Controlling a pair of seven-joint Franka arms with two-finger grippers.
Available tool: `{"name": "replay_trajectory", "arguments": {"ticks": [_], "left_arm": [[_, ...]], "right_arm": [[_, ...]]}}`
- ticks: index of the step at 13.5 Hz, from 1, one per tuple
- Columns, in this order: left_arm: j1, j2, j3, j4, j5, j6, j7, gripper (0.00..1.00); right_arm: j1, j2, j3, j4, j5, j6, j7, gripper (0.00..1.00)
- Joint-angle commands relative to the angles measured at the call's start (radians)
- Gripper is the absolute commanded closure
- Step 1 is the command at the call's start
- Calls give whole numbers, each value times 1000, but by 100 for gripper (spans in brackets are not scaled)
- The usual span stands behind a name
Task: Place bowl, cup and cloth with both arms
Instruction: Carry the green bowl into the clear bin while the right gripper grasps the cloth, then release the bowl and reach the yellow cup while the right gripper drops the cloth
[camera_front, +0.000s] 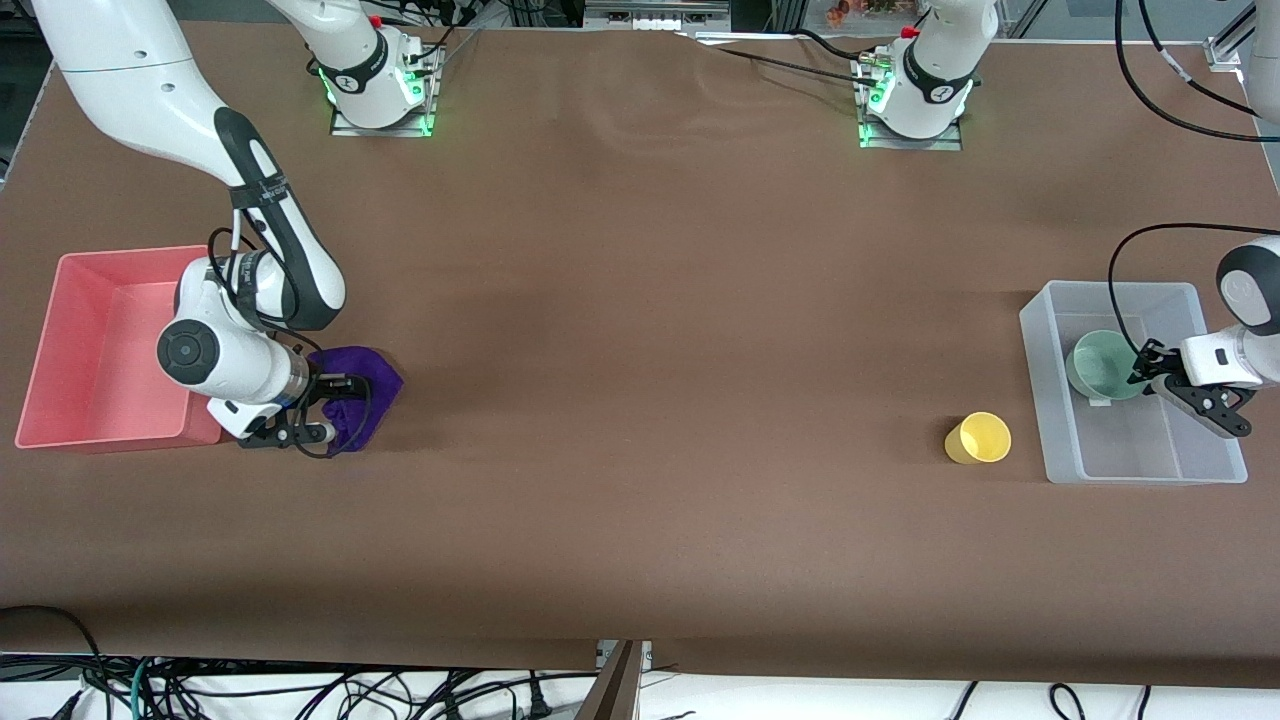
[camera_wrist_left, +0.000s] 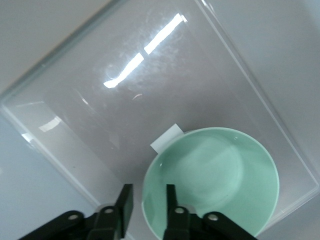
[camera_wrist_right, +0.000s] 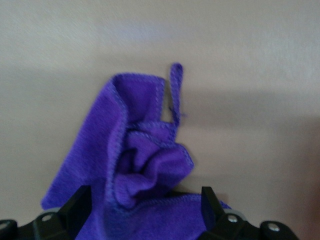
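Observation:
The pale mint-green bowl (camera_front: 1100, 362) sits inside the clear plastic bin (camera_front: 1052, 410) at the left arm's end of the table. My left gripper (camera_front: 1146, 368) is open in the bin, with one finger inside the bowl (camera_wrist_left: 215, 185) and one outside its rim; it also shows in the left wrist view (camera_wrist_left: 147, 192). The yellow cup (camera_front: 978, 438) stands on the table beside the clear bin. The purple cloth (camera_front: 367, 383) lies crumpled on the table beside the pink bin. My right gripper (camera_front: 335, 408) is wide open, low over the cloth (camera_wrist_right: 135, 150), a finger at each side (camera_wrist_right: 145, 197).
A pink bin (camera_front: 100, 340) stands at the right arm's end of the table, touching distance from the right wrist. The clear bin's floor (camera_wrist_left: 125, 115) holds only the bowl. Brown table covering stretches between the two bins.

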Motion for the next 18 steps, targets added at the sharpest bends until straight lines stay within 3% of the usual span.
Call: {"name": "replay_trajectory", "arguments": {"ticks": [1,2,5,7,10,12,15,18], "left_arm": [[-4,-88,-18,19,4,-112,11,0],[-25,-126,-21,35,3,-169,-1,0],[-76,-145,-89,147,1,-347,-163,0],[-108,-143,-156,169,10,-361,-284,0],[-219,-79,-186,175,50,-308,-274,0],[-271,-33,-190,178,156,-230,-243,0],[-263,18,-190,178,164,-133,-182,0],[-263,61,-187,180,153,-50,-187,1]], "right_arm": [[-6,-37,6,-46,5,10,10,90],[-6,-37,6,-44,5,7,12,100],[-6,-49,6,-35,5,4,7,100],[-7,-73,6,2,4,-42,-5,100],[-10,-113,-25,205,1,-372,-55,100],[-10,-113,-84,381,-1,-627,-193,100],[-9,-122,-231,491,-10,-853,-405,100],[-12,-97,-388,461,4,-799,-577,100]]}}
